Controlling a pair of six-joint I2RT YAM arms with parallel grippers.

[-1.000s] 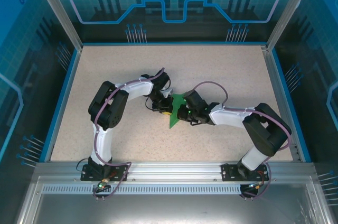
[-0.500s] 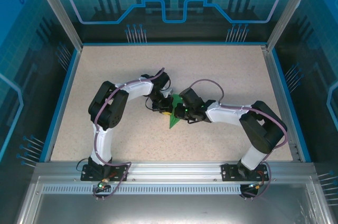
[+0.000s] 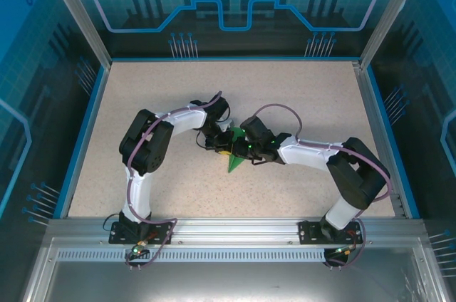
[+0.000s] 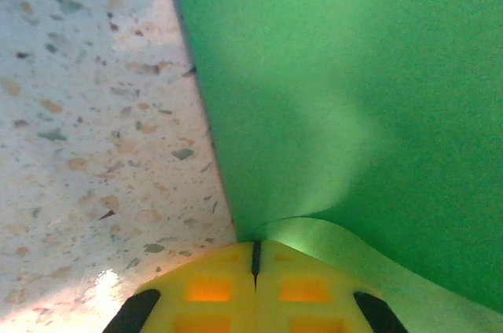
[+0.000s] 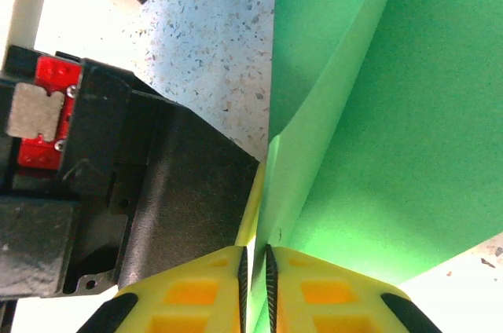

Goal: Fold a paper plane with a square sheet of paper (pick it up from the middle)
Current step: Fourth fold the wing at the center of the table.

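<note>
While half-folded on the table (image 3: 142, 95) — green paper (image 4: 330, 74) (creased), left hand clenched on it, right hand slightly open around it.

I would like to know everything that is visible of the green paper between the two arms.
The green paper is thin, bright, plain and matte, already partly folded, with straight sharp edges and a pointed tip toward the arm bases. It lies on the speckled table with one flap raised. The left pincer, shut, pinches a curled lip; the right pincer has a folded flap loose between slightly open fingers.
</note>
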